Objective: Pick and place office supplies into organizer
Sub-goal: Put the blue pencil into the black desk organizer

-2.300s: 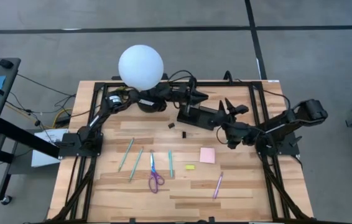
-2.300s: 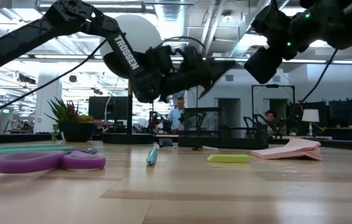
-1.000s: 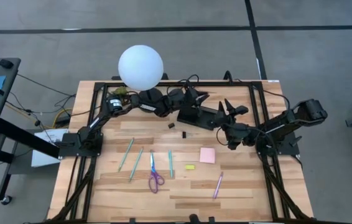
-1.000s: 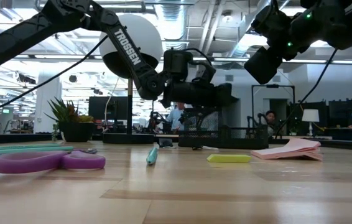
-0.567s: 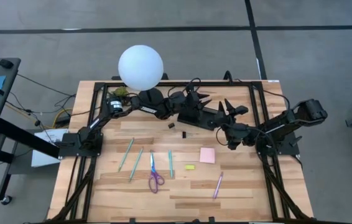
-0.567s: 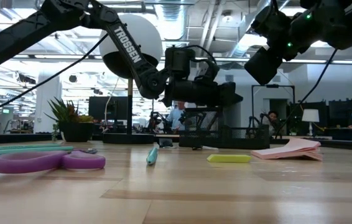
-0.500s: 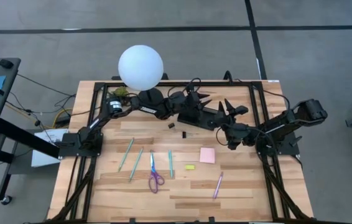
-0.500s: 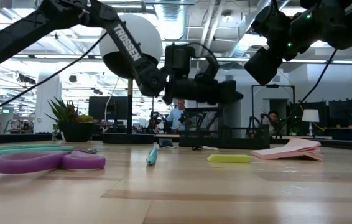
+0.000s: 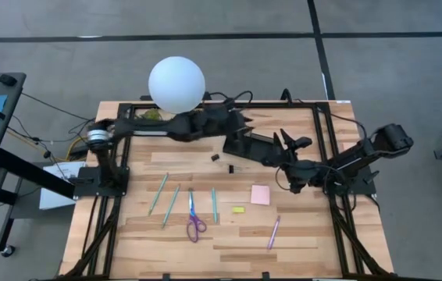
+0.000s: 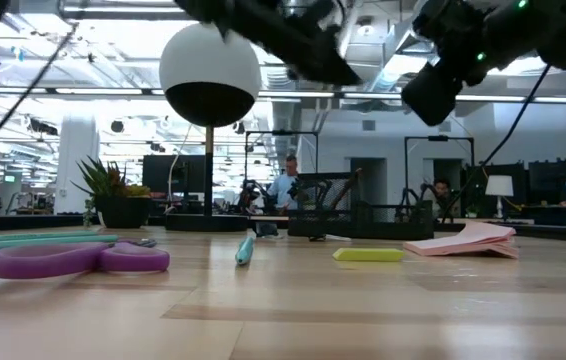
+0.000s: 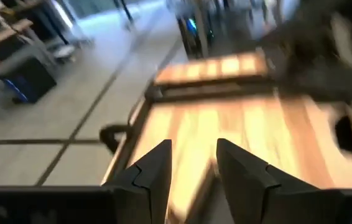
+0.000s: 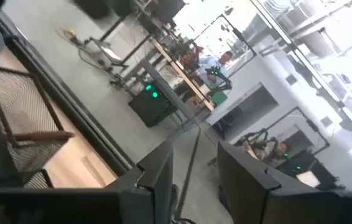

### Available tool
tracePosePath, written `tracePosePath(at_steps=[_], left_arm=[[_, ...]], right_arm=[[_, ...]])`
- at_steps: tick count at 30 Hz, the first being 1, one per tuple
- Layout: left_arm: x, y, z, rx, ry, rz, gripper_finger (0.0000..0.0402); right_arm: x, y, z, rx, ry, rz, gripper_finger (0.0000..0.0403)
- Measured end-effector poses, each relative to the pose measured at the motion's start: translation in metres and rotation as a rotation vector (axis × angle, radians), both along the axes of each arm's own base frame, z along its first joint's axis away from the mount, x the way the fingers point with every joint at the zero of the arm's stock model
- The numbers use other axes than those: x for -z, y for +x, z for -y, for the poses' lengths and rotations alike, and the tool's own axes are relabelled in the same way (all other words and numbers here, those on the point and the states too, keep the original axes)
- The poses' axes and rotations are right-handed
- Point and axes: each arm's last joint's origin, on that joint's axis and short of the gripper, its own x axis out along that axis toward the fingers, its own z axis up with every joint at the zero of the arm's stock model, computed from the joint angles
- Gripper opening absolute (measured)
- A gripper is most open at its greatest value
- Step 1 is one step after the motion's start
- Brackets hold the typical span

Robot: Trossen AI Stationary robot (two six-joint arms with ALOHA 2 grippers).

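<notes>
The black mesh organizer [image 9: 252,147] stands at the table's far middle. A thin stick-like thing [image 10: 344,188] leans in its taller compartment. My left gripper [image 9: 243,127] hangs open and empty high above the organizer's left end; the left wrist view shows bare table between its fingers [image 11: 193,149]. My right gripper [image 9: 293,140] stands open and empty at the organizer's right end. On the near half of the table lie teal pens [image 9: 158,193], purple scissors [image 9: 194,218], a pink sticky pad [image 9: 261,194], a yellow piece [image 9: 238,209], a pink-purple pen [image 9: 273,232] and two black clips [image 9: 215,158].
A white globe lamp [image 9: 176,84] stands at the far left of the table, with a small potted plant [image 10: 113,195] beside it. Black frame rails [image 9: 321,133] run along the table's sides. People show in the room behind.
My left gripper has risen a little from high over the organizer, nearly out of the top of the low view, and drawn back a little toward the table's left edge. Its fingers have spread wider. The supplies have kept still; my right arm has shifted slightly.
</notes>
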Motion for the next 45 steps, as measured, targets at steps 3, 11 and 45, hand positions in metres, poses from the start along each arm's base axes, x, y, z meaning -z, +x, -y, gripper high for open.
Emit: tracePosePath(at_steps=[3,11,45], left_arm=[[-0.03,-0.038,0.015,-0.028,-0.034,-0.122,0.0123],[-0.058,-0.16,0.06,-0.438,-0.182,-0.272,0.0123],[0.202,-0.261,0.185,-0.73,-0.581,-0.234,0.0123]], right_arm=[[-0.009,-0.006,-0.006,-0.031,0.013,0.041,0.0118],[-0.019,-0.016,-0.022,-0.115,0.033,0.091,0.0118],[-0.02,0.006,0.041,-0.275,0.038,0.308,0.0118]])
